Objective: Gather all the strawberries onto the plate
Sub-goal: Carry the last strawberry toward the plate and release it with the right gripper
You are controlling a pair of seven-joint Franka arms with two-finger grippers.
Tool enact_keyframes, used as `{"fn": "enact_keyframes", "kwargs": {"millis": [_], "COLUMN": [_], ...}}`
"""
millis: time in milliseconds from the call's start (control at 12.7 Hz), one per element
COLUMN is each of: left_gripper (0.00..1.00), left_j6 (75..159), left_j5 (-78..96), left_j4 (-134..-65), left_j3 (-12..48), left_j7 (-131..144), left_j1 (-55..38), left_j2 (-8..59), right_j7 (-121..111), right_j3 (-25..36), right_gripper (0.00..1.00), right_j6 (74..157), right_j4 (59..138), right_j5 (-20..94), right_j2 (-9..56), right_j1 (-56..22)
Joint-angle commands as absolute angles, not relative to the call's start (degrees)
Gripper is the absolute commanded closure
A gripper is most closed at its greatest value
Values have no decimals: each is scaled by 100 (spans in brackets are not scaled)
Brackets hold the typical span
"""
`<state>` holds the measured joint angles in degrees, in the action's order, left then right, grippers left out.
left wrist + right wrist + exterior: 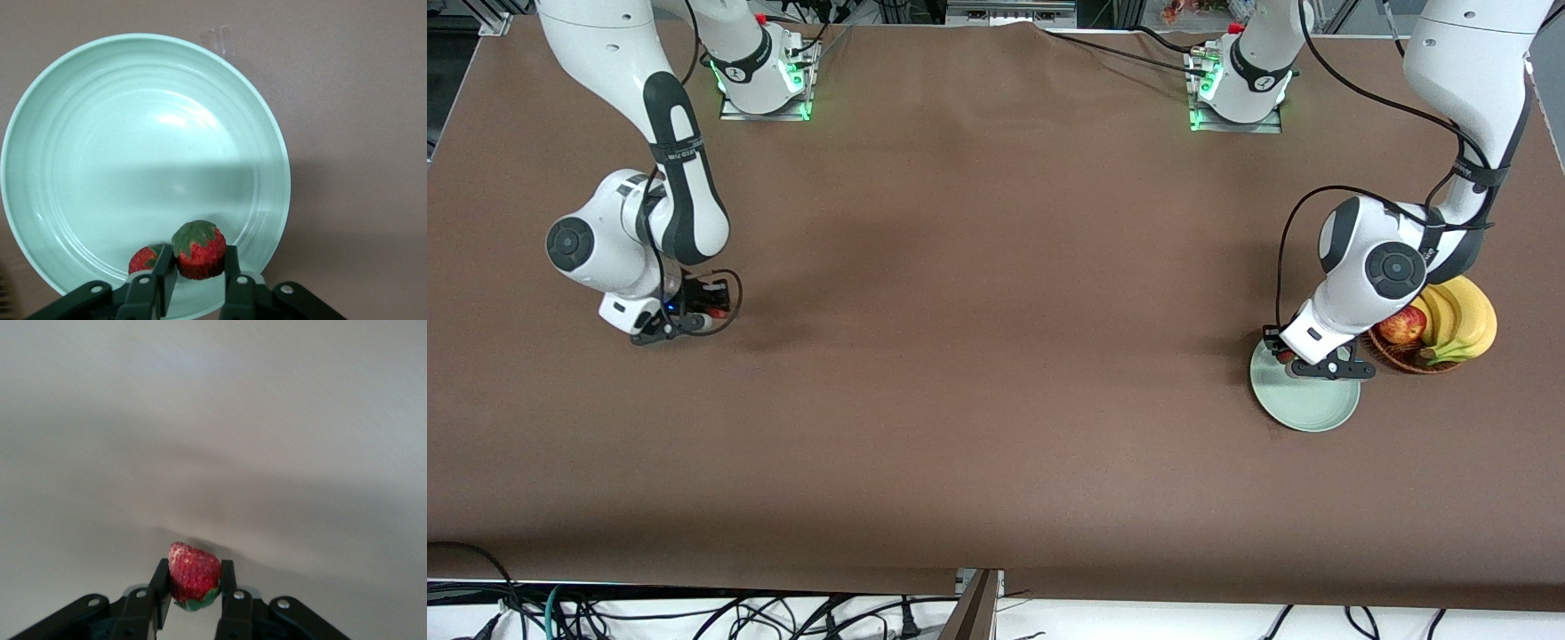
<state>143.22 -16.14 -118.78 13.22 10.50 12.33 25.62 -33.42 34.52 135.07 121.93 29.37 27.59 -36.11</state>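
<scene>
The left gripper (pixel 197 283) is hanging low over the green plate (pixel 1312 409), at about the plate's eleven o'clock edge in the front view, and its fingers are pinched close on a strawberry (pixel 199 249), green cap up. A second strawberry (pixel 145 259) is lying in the plate just beside the left gripper's fingertips, touching or nearly touching one of them. The plate is sitting toward the left arm's end of the table, with a basket (pixel 1398 357) of an apple (pixel 1402 324) and bananas (pixel 1463 320) just beside it at about two o'clock. The right gripper (pixel 194 603) is working down at the table toward the right arm's end, well apart from the plate, its fingers closed tight around the third strawberry (pixel 193 577), which is resting at or barely above the brown cloth (pixel 978 373). The risks look like these: the left gripper is holding its berry so near the rim that, on release, it could be rolling over the low edge onto the cloth; opening fingers could also be nudging the berry already lying there. The right gripper is gripping a soft, tapered fruit, so it could be slipping out during the long carry across the table. The two arms could be crowding each other over the plate if the left one is slow to clear.
</scene>
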Motion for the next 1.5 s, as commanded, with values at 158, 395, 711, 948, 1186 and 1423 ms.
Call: {"fn": "enact_keyframes", "kwargs": {"millis": [158,395,711,948,1186,1423], "left_gripper": [2,0,0,0,0,0], "left_j6": [14291,14116,13817,13799,13790,13790], "left_j5": [-1679,-1408,-844,-721,-721,-721], "left_j4": [-11707,-11637,-11602,-11610,-11610,-11637], "left_j3": [1336,1380,1458,1494,1494,1503], "left_j7": [949,958,984,976,967,967], "left_j1": [1310,1266,1072,1046,1020,1011], "left_j2": [2514,2461,2329,2320,2320,2320], "right_j7": [-210,1901,3408,4303,5264,5204], "right_j3": [2122,1015,-164,-1097,-1090,-714], "right_gripper": [93,93,87,45,1,1], "right_j6": [11892,11865,12924,15319,16119,14818], "right_j4": [9060,7282,6330,6293,6293,6293], "right_j5": [3076,3522,3806,3797,3779,3456], "right_j2": [3855,4508,4850,5149,5063,4844], "right_j1": [-3665,-3656,-3674,-4110,-4430,-4211]}}
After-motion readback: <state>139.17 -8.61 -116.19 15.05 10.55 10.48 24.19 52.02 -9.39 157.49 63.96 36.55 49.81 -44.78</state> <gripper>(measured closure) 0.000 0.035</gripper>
